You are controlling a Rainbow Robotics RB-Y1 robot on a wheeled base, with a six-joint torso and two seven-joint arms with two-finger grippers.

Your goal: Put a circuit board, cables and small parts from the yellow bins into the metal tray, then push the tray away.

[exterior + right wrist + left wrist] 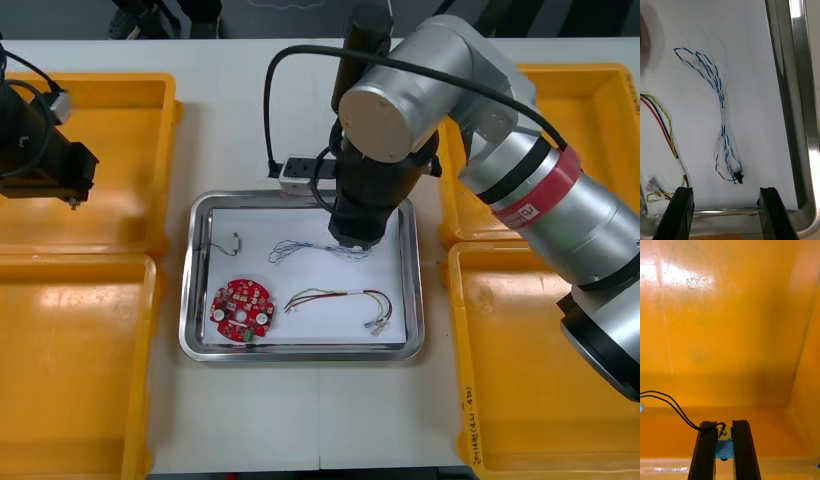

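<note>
The metal tray (412,300), white inside, holds a round red circuit board (241,310), a red and yellow cable (340,297), a twisted blue and white cable (305,249) and a thin black cable (226,242). My right gripper (726,212) hovers open over the tray's far right part. The blue and white cable (720,112) lies flat just beyond its fingertips, touching neither finger (772,213). My left gripper (724,442) is over the far left yellow bin (110,95). It is shut on the metal end of a black cable (673,407), which trails off to the side.
Two yellow bins stand at each side of the tray, the near left (70,370) and near right (540,390) ones bare where they show. The right arm's elbow covers part of the far right bin (600,100). The small white and black block (296,172) by the tray's far rim is the camera on my right arm.
</note>
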